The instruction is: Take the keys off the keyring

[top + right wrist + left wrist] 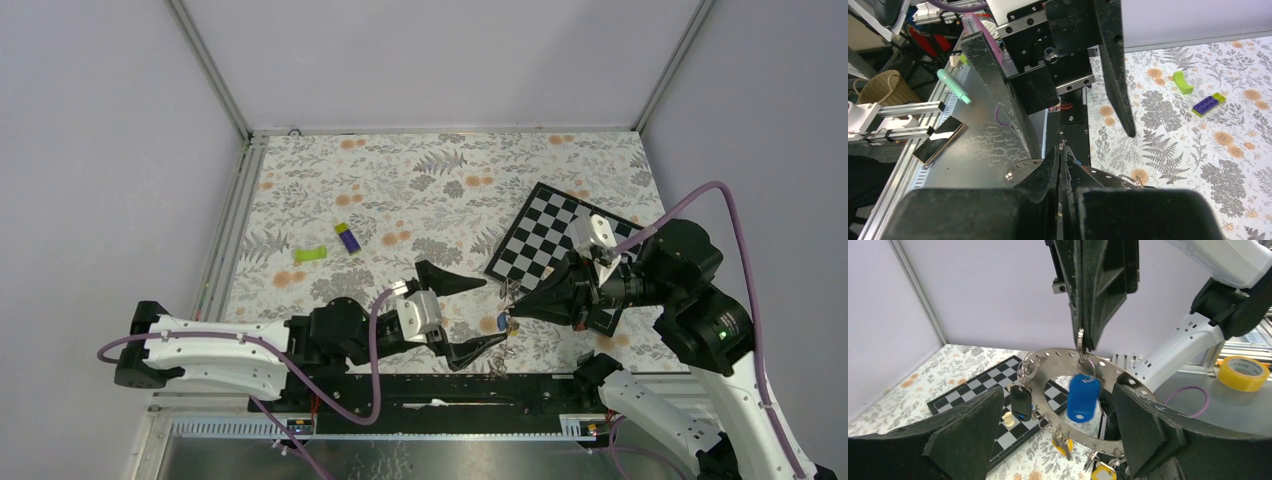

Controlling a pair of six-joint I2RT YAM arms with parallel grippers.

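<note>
One keyring (pixel 1058 356), grey, flat and hole-punched, held upright above the table (pixel 420 180) near its 6 o'clock edge, with keys (pixel 1063 441) dangling: one blue-tagged key (pixel 1083 397), one black-headed key (pixel 1021 402), two yellow, and silver ones too small to count. Two sets of fingers: right fingers (pixel 1093 290) pressed fully together from 12 o'clock on the blue-tagged key's wire loop; left fingers (pixel 963 435) spread wide at 9 and 3 o'clock of the keyring, gripping nothing. One checkerboard (pixel 555 235) at the keyring's 1 o'clock, two loose blocks (pixel 347 237) at 10 o'clock close together, open table toward 12.
</note>
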